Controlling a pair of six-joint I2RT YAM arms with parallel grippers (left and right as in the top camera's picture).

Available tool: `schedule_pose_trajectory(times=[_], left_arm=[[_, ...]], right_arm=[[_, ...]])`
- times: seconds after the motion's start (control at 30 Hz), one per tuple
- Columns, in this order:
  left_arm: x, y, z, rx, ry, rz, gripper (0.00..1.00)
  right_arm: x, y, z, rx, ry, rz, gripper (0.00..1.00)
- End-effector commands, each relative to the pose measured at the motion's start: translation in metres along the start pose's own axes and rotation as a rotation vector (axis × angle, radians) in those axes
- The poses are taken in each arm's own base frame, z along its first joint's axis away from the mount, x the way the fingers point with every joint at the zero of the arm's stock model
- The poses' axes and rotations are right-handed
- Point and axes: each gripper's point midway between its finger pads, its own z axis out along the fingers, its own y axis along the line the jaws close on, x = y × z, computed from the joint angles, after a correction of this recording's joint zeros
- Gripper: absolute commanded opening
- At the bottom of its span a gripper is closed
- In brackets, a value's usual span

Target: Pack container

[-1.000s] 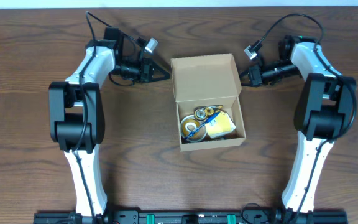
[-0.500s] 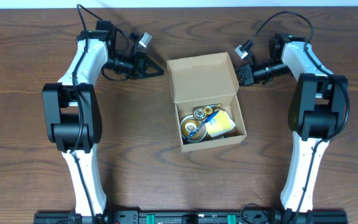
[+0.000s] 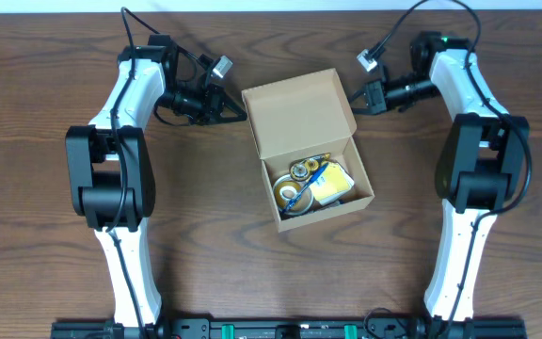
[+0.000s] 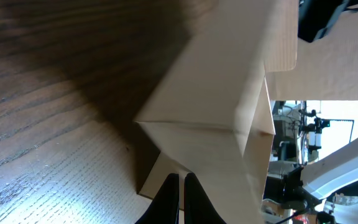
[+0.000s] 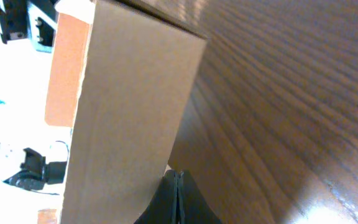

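The container (image 3: pixel 358 184) is a tan cardboard box in the middle of the table, seen in the overhead view. Its hinged lid (image 3: pixel 297 111) stands open at the back. Inside lie a yellow pad (image 3: pixel 332 186), round tape-like rolls (image 3: pixel 292 195) and a blue pen-like item. My left gripper (image 3: pixel 242 115) is shut, its tip at the lid's left edge. The left wrist view shows its fingers (image 4: pixel 180 185) against the cardboard (image 4: pixel 216 93). My right gripper (image 3: pixel 353 96) is shut, its tip at the lid's right edge; its fingers (image 5: pixel 178 179) touch the cardboard (image 5: pixel 129 106) in the right wrist view.
Dark wood table (image 3: pixel 45 217) lies all around the box. Both arms' white links stand at the left (image 3: pixel 111 179) and right (image 3: pixel 478 169) sides. A black rail (image 3: pixel 271 330) runs along the front edge.
The right gripper moved toward the back of the table and in against the lid's side. The box turned slightly counter-clockwise and its lid shifted left and back.
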Motion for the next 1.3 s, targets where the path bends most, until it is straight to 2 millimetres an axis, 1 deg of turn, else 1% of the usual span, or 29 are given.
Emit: schedule_pose_trajectory(times=[0.0, 0.1, 0.2, 0.3, 0.4, 0.5, 0.63, 0.67, 0.7, 0.77, 0.83, 0.93, 1.0, 1.07, 1.17, 1.27], left_arm=[[-0.003, 0.001, -0.001, -0.015, -0.002, 0.038, 0.06], [-0.005, 0.001, -0.001, -0.017, -0.008, 0.043, 0.06], [-0.007, 0.001, 0.0, -0.019, -0.014, 0.028, 0.06], [-0.007, -0.001, 0.004, -0.016, -0.006, 0.031, 0.06], [-0.006, -0.002, 0.007, -0.017, 0.001, 0.025, 0.06], [-0.005, 0.001, 0.007, -0.038, 0.009, 0.007, 0.06], [-0.004, 0.001, 0.008, -0.043, 0.011, -0.018, 0.06], [-0.005, 0.0, 0.008, -0.036, 0.01, -0.032, 0.06], [-0.004, -0.003, 0.01, -0.025, 0.012, -0.054, 0.06], [-0.005, -0.014, 0.016, 0.023, 0.014, -0.056, 0.06], [-0.006, -0.022, 0.02, 0.053, 0.016, -0.047, 0.06], [-0.004, -0.029, 0.028, 0.063, 0.031, -0.036, 0.05], [-0.003, -0.031, 0.031, 0.065, 0.04, -0.037, 0.06], [-0.002, -0.032, 0.033, 0.066, 0.045, -0.047, 0.05], [-0.002, -0.033, 0.034, 0.067, 0.048, -0.059, 0.06], [0.0, -0.035, 0.033, 0.077, 0.053, -0.072, 0.06]], right_arm=[[-0.007, 0.017, -0.005, 0.012, 0.021, -0.067, 0.01], [-0.001, 0.029, -0.008, 0.003, 0.062, -0.096, 0.01], [0.0, 0.044, -0.016, -0.012, 0.083, -0.145, 0.01], [0.007, 0.06, -0.022, -0.035, 0.12, -0.205, 0.01], [0.007, 0.063, -0.026, -0.015, 0.127, -0.213, 0.01], [0.011, 0.065, -0.031, 0.037, 0.168, -0.243, 0.02], [0.017, 0.072, -0.045, 0.144, 0.228, -0.28, 0.01], [0.017, 0.074, -0.048, 0.168, 0.239, -0.293, 0.01], [0.016, 0.081, -0.054, 0.193, 0.235, -0.312, 0.01], [0.013, 0.095, -0.063, 0.218, 0.217, -0.336, 0.01], [0.011, 0.103, -0.068, 0.233, 0.207, -0.35, 0.01], [0.01, 0.111, -0.069, 0.239, 0.203, -0.358, 0.01], [0.013, 0.11, -0.066, 0.259, 0.222, -0.32, 0.01], [0.019, 0.108, -0.058, 0.284, 0.268, -0.298, 0.01], [0.021, 0.111, -0.049, 0.29, 0.306, -0.332, 0.01], [0.016, 0.111, -0.051, 0.306, 0.287, -0.335, 0.01]])
